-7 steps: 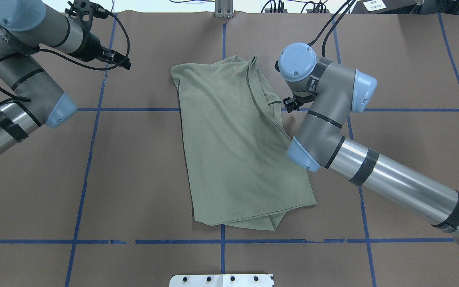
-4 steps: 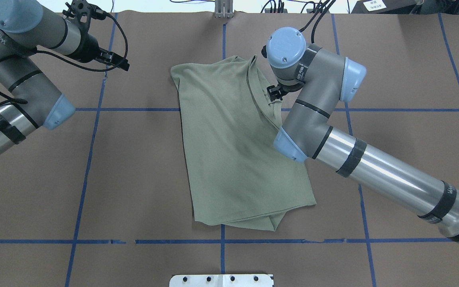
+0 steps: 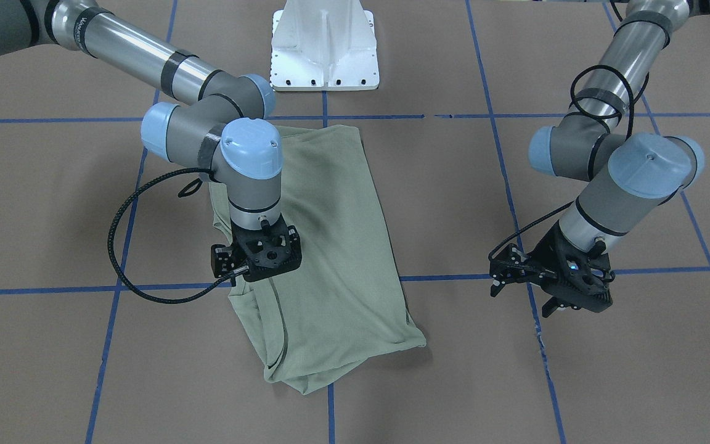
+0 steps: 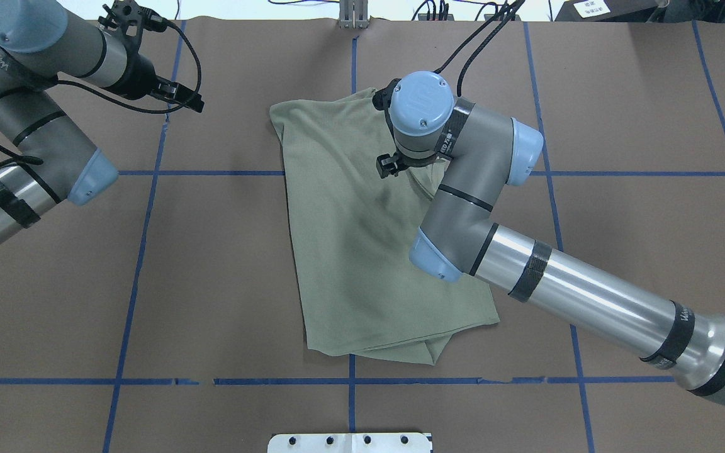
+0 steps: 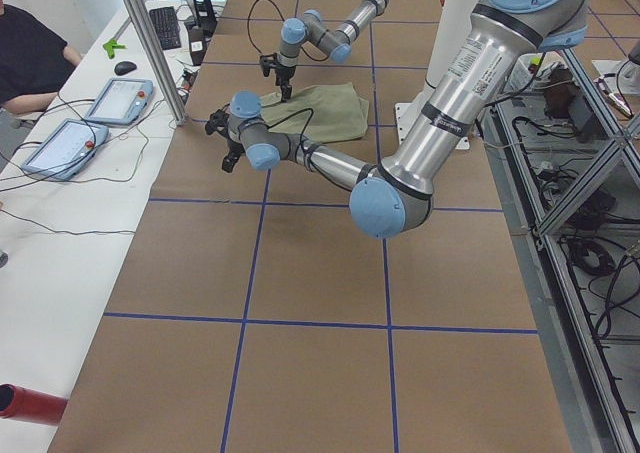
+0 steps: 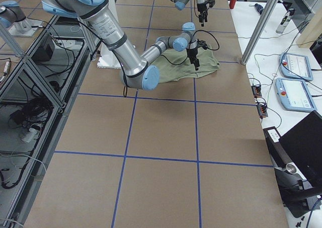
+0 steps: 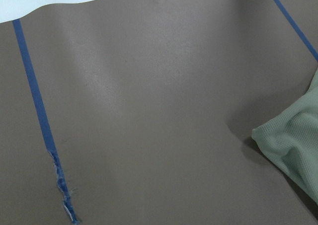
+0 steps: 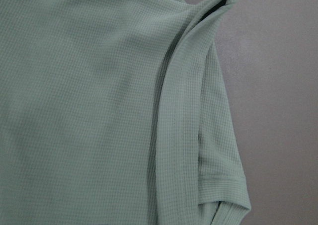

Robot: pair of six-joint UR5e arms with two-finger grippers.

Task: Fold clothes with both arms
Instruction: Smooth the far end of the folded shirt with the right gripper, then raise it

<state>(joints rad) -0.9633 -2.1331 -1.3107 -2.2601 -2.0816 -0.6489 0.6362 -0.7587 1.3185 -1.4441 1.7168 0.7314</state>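
Right gripper [image 3: 262, 256] hangs over the shirt [image 3: 330, 246], spread wide open; left gripper [image 3: 520, 296] gapes over brown table [image 3: 453, 203]

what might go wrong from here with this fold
1. The right claw hangs over the stacked side fold of the shirt. A pinch there may catch only some layers and pull the fold open.
2. The left claw is over the bare table, apart from the shirt. A lift by one arm alone would likely drag the shirt askew.
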